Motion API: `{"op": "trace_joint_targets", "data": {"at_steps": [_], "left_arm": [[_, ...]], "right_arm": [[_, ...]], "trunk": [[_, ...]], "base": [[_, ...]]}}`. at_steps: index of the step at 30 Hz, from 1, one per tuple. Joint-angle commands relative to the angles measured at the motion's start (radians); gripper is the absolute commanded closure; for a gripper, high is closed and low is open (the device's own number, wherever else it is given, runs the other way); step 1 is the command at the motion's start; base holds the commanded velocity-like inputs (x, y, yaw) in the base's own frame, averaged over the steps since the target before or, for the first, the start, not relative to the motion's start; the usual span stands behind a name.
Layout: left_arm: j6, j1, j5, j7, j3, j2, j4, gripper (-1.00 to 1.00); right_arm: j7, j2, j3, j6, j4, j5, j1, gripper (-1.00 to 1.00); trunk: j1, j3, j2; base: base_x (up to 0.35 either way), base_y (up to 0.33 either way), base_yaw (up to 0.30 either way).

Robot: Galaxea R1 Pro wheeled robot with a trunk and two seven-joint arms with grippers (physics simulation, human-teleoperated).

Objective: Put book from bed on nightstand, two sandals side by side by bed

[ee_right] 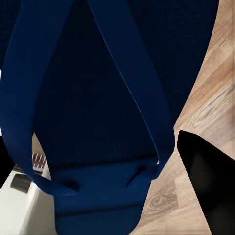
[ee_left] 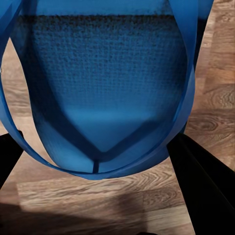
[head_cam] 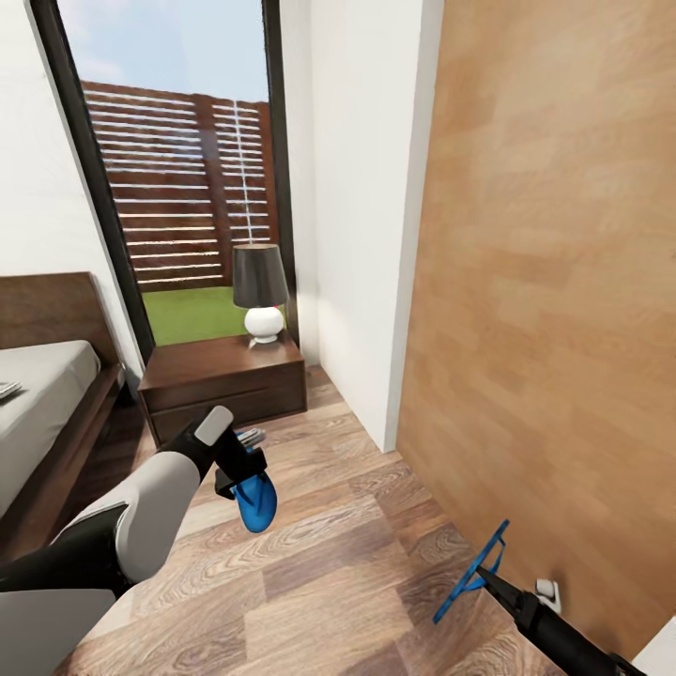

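Two sandals observed, both held off the plank floor (head_cam: 319, 563). Left gripper (head_cam: 242, 477) pinches one sandal (head_cam: 254, 502) just in front of the nightstand (head_cam: 225, 383), beside the bed (head_cam: 47, 413). Right gripper (head_cam: 483, 576) clamps the other sandal (head_cam: 469, 573) close against the wooden door (head_cam: 554, 282). Open floor lies between them.

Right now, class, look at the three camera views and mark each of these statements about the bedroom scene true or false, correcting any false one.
1. Each gripper holds a blue sandal. True: the left gripper holds one sandal, the right gripper the other sandal.
2. A lamp stands on the nightstand. True: the lamp is on the nightstand.
3. Both sandals lie flat on the floor. False: both are lifted above the floor.
4. The nightstand stands left of the bed. False: it is right of the bed.
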Motion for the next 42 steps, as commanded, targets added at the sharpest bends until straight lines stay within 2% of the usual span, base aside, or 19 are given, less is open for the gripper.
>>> {"op": "trace_joint_targets", "data": {"at_steps": [1, 8, 12, 14, 18, 19, 21, 24, 26, 35, 37, 38, 40, 41, 42], "left_arm": [[0.002, 0.000, 0.011, 0.011, 0.003, 0.000, -0.002, 1.00], [0.001, 0.000, 0.011, 0.010, 0.003, 0.005, 0.011, 1.00], [0.002, 0.001, 0.012, -0.002, 0.003, 0.035, 0.023, 1.00], [0.002, 0.002, 0.012, -0.029, 0.003, 0.056, 0.040, 1.00], [-0.001, 0.011, 0.009, -0.138, 0.003, 0.108, 0.085, 1.00], [-0.002, 0.022, 0.006, -0.174, 0.002, 0.122, 0.094, 1.00], [-0.006, 0.046, -0.009, -0.217, 0.002, 0.135, 0.101, 1.00], [-0.012, 0.080, -0.045, -0.255, 0.002, 0.143, 0.104, 1.00], [-0.019, 0.103, -0.087, -0.309, 0.002, 0.146, 0.105, 1.00], [-0.027, 0.152, -0.117, -0.403, 0.001, 0.148, 0.103, 1.00], [-0.051, 0.176, -0.152, -0.458, 0.001, 0.149, 0.100, 1.00], [-0.073, 0.188, -0.180, -0.502, 0.001, 0.150, 0.099, 1.00], [-0.128, 0.216, -0.259, -0.632, 0.001, 0.164, 0.099, 1.00], [-0.144, 0.224, -0.284, -0.673, 0.001, 0.169, 0.098, 1.00], [-0.180, 0.241, -0.335, -0.762, 0.002, 0.180, 0.098, 1.00]], "right_arm": [[0.002, 0.000, 0.000, 0.012, 0.000, -0.005, 0.000, 1.00], [0.002, 0.001, 0.001, 0.011, 0.000, -0.003, 0.000, 1.00], [0.002, 0.001, 0.001, 0.011, 0.000, -0.003, 0.000, 1.00], [0.002, 0.001, 0.001, 0.011, 0.000, -0.003, 0.000, 1.00], [0.002, 0.001, 0.002, 0.011, 0.000, -0.003, 0.000, 1.00], [0.002, 0.001, 0.002, 0.011, 0.000, -0.003, 0.000, 1.00], [0.001, 0.001, 0.002, 0.011, 0.000, -0.002, 0.000, 1.00], [-0.005, 0.002, 0.002, 0.011, 0.000, -0.002, 0.000, 1.00], [-0.010, 0.003, 0.002, 0.010, 0.000, -0.002, 0.000, 1.00], [-0.012, 0.003, 0.001, 0.011, 0.000, -0.002, 0.000, 1.00], [-0.012, 0.003, 0.001, 0.011, 0.000, -0.002, 0.000, 1.00], [-0.012, 0.003, 0.001, 0.011, 0.000, -0.002, 0.000, 1.00], [-0.011, 0.003, 0.001, 0.011, 0.000, -0.003, 0.000, 1.00], [-0.011, 0.003, 0.001, 0.011, 0.000, -0.003, 0.000, 1.00], [-0.011, 0.003, 0.001, 0.011, 0.000, -0.003, 0.000, 1.00]], "trunk": [[0.000, -0.001, 0.000], [0.000, -0.001, 0.000], [0.000, -0.001, 0.000], [0.000, -0.001, 0.000], [0.000, -0.001, 0.000], [0.000, -0.001, 0.000], [0.000, -0.001, 0.000], [0.000, -0.001, 0.000], [0.000, -0.001, 0.000], [0.000, -0.001, 0.000], [0.000, -0.001, 0.000], [0.000, -0.001, 0.000], [0.000, -0.001, 0.000], [0.000, -0.001, 0.000], [0.000, -0.001, 0.000]], "base": [[-0.029, -0.029, 0.000], [-0.010, -0.009, 0.000], [-0.001, -0.001, 0.000], [0.000, 0.000, 0.000], [0.000, 0.000, 0.000], [0.000, 0.000, 0.000], [0.000, 0.000, 0.000], [0.000, 0.000, 0.000], [0.000, 0.000, 0.000], [0.000, 0.000, 0.000], [0.000, 0.000, 0.000], [0.000, 0.000, 0.000], [0.000, 0.000, 0.000], [0.000, 0.000, 0.000], [0.000, 0.000, 0.000]]}}
